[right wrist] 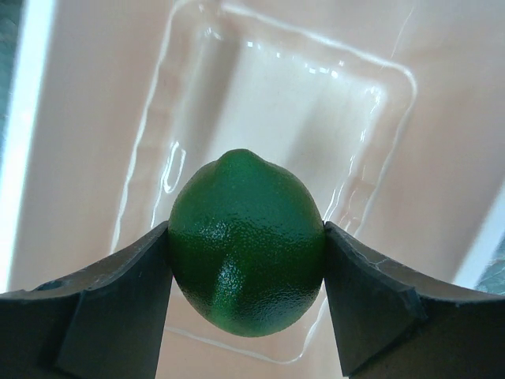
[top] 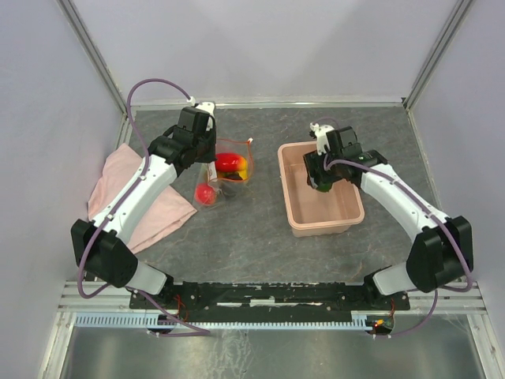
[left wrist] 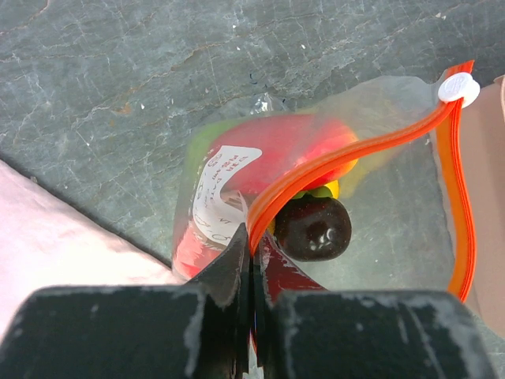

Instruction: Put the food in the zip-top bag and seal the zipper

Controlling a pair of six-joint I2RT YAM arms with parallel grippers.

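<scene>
Right pincer clamped on green lime, over pink bin, right half of counter. Left pincer pinched tight on zipper. Bag left of ctr, nr far edge, w/ red, yellow, purple food inside.

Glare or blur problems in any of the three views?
Right wrist: strong glare streaks on the pink bin floor, lime sharp. Left wrist: zip-top bag in focus, small highlights on the dark purple fruit. Top external: even light, faint shadows.
</scene>
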